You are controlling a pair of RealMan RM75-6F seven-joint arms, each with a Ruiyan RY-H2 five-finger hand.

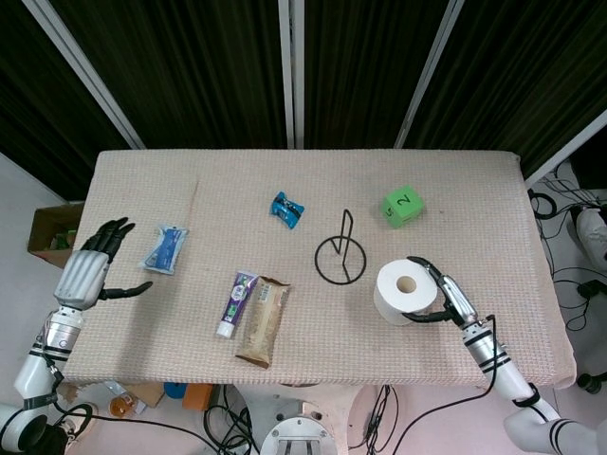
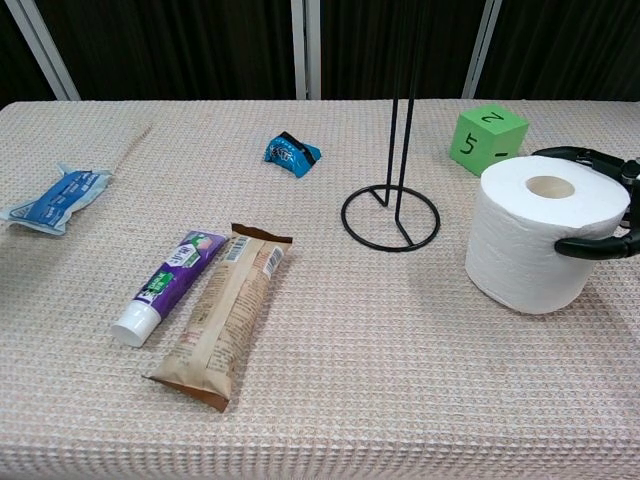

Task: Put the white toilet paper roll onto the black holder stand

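The white toilet paper roll stands on end on the surface, its core hole facing straight up, so its axis already runs parallel to the upright rod of the black holder stand. The stand sits just beside the roll, toward the robot's left and a little farther back. The right hand is wrapped around the roll's outer side, fingers curving behind it and the thumb pressed on the near side, so it appears to hold the roll, which sits on the cloth. I'd judge the coming move is a lift above the rod's tip, then leftward to line up hole and rod. The left hand hovers with fingers spread, holding nothing, well apart at the left edge.
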